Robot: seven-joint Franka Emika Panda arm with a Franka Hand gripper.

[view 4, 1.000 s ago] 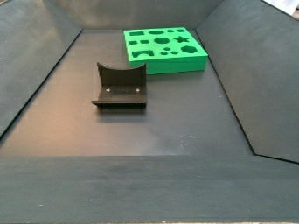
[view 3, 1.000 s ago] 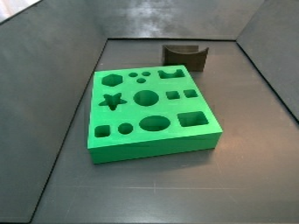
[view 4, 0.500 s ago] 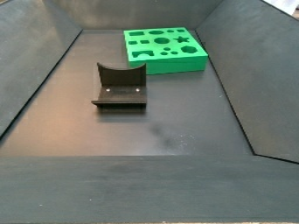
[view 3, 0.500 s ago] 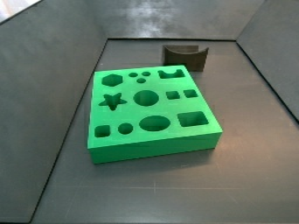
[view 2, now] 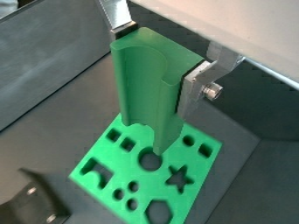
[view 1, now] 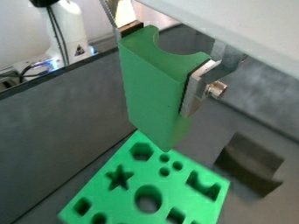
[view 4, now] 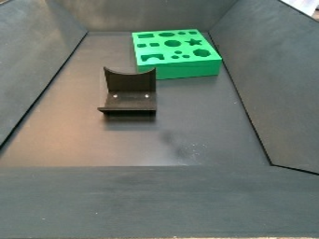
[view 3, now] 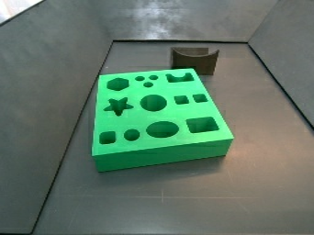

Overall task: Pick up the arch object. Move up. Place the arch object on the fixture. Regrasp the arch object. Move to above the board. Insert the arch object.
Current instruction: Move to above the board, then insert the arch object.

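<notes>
In both wrist views my gripper is shut on the arch object, a bright green oblong block with a curved notch. It hangs high above the board, a thick green slab with shaped cutouts. The silver fingers press on its two sides. The board also lies on the floor in both side views. The fixture, dark with a scooped top, stands bare beside the board. The gripper and arch do not show in either side view.
Dark sloping walls enclose the grey floor on all sides. The fixture also shows in both wrist views near the board's edge.
</notes>
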